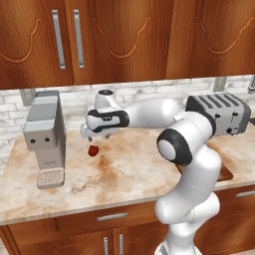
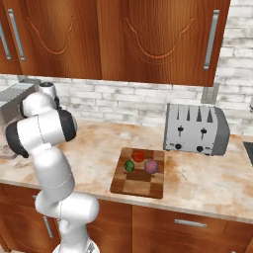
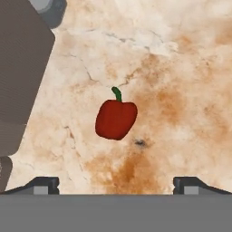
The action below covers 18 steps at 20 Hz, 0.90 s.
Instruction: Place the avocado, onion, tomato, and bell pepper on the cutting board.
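Pepper (image 3: 116,119) lies alone on the counter (image 1: 129,169) beside the coffee machine (image 1: 46,137), well apart from the board (image 2: 138,173). Gripper (image 1: 91,133) hovers above it, jaws wide, likely lining up a grasp; avocado (image 2: 129,166), onion (image 2: 151,166) and tomato (image 2: 139,156) sit on the board.

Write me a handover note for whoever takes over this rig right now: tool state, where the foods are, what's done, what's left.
Tool: open, empty, hovering over the bell pepper near the coffee machine.
Bell pepper: lies alone on the counter, not on the board.
Cutting board: in front of the toaster; it carries the avocado, the tomato and the onion.
Done: three of four foods placed.
Left: lower onto the bell pepper, grasp it, carry it to the board and set it in a free spot.
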{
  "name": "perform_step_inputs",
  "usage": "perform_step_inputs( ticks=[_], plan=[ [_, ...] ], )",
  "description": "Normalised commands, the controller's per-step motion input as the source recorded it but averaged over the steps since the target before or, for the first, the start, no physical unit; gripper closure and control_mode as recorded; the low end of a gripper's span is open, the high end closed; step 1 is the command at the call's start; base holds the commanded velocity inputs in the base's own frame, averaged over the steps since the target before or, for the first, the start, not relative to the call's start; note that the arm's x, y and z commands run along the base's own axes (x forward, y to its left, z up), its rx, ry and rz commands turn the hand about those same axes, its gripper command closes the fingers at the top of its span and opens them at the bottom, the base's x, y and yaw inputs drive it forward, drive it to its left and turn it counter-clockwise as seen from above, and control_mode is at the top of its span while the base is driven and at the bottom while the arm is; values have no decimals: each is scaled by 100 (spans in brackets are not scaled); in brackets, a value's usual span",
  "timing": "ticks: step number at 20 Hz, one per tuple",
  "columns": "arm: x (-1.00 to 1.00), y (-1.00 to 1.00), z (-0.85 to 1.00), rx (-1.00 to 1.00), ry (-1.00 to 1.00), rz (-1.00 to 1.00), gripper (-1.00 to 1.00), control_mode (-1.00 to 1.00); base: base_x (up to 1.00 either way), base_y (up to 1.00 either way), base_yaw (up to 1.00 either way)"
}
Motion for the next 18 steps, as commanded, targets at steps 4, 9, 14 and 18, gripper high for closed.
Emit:
perform_step_inputs(
  ticks=[4, 9, 14, 18],
  plan=[
    [27, 9, -27, 0, 6, 0, -100, -100, 0, 0, 0],
    [27, 13, -36, 0, 7, 0, -100, -100, 0, 0, 0],
    [24, 10, -35, 0, 7, 0, -100, -100, 0, 0, 0],
    [17, 3, -24, -1, 3, 0, -100, -100, 0, 0, 0]
  ],
)
